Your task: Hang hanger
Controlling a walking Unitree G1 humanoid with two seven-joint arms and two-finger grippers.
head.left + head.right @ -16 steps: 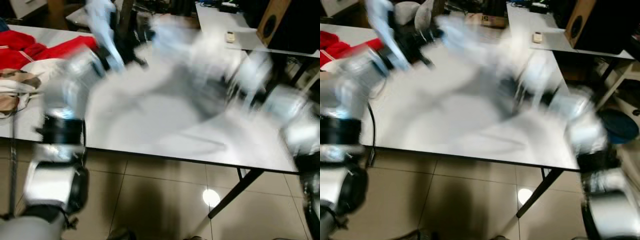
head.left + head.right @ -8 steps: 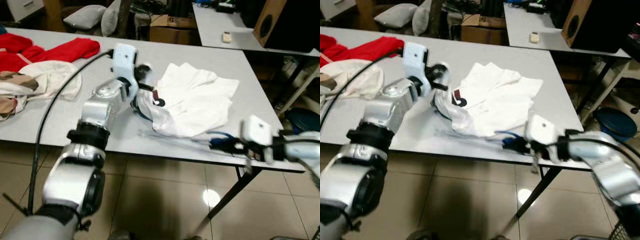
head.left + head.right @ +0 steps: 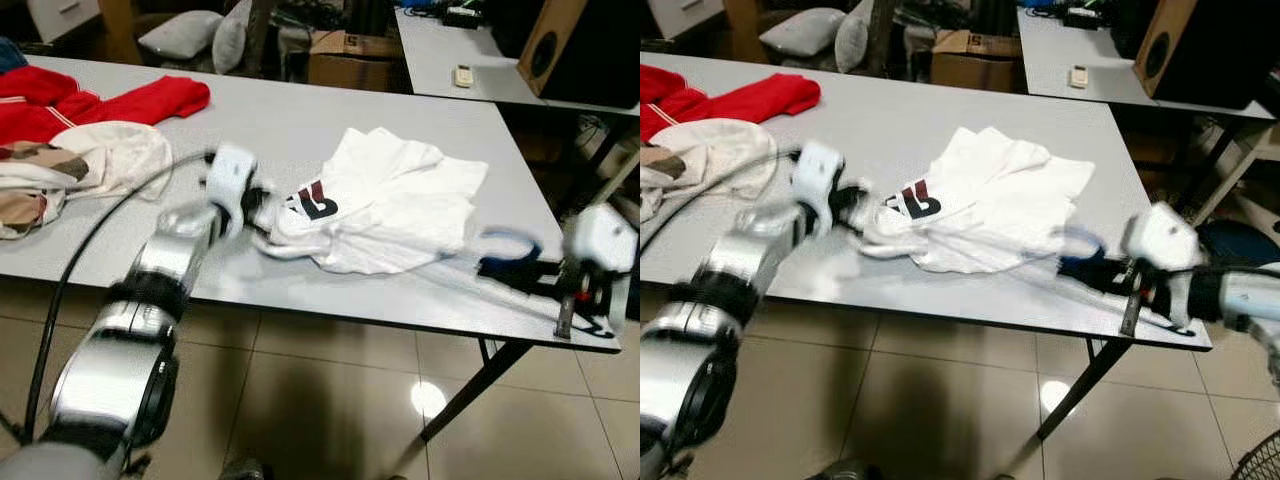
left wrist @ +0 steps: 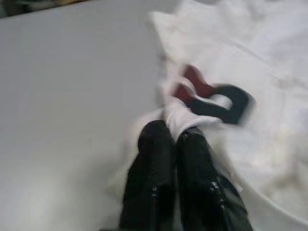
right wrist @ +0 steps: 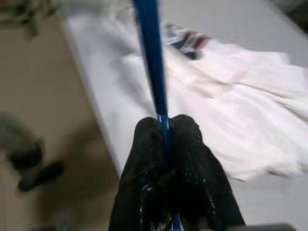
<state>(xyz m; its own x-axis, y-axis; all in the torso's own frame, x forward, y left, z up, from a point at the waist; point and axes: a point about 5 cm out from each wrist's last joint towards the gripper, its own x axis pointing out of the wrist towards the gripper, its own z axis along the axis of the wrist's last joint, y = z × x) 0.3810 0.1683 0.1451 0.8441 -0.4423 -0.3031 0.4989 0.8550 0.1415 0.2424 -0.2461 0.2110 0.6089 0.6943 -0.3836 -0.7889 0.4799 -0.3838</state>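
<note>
My right gripper [image 5: 166, 144], clamped on the blue hanger [image 5: 150, 62], is still over the table, near its right front corner. My left gripper [image 4: 174, 137] still pinches the white shirt [image 3: 400, 205]; neither is hung yet.

Premises appear to be a cluttered workroom or storage room, not a furnished living space. Grounds: two plain grey folding-leg benches, the near bench [image 3: 300, 130] and a second bench [image 3: 440, 60] behind; glossy beige tiled floor [image 3: 320, 400]; a cardboard box [image 3: 345, 58]; a wooden loudspeaker [image 3: 548, 42]; cushions [image 3: 185, 32] piled at the rear; loose clothes heaped on the bench, including a red garment [image 3: 120, 100].
</note>
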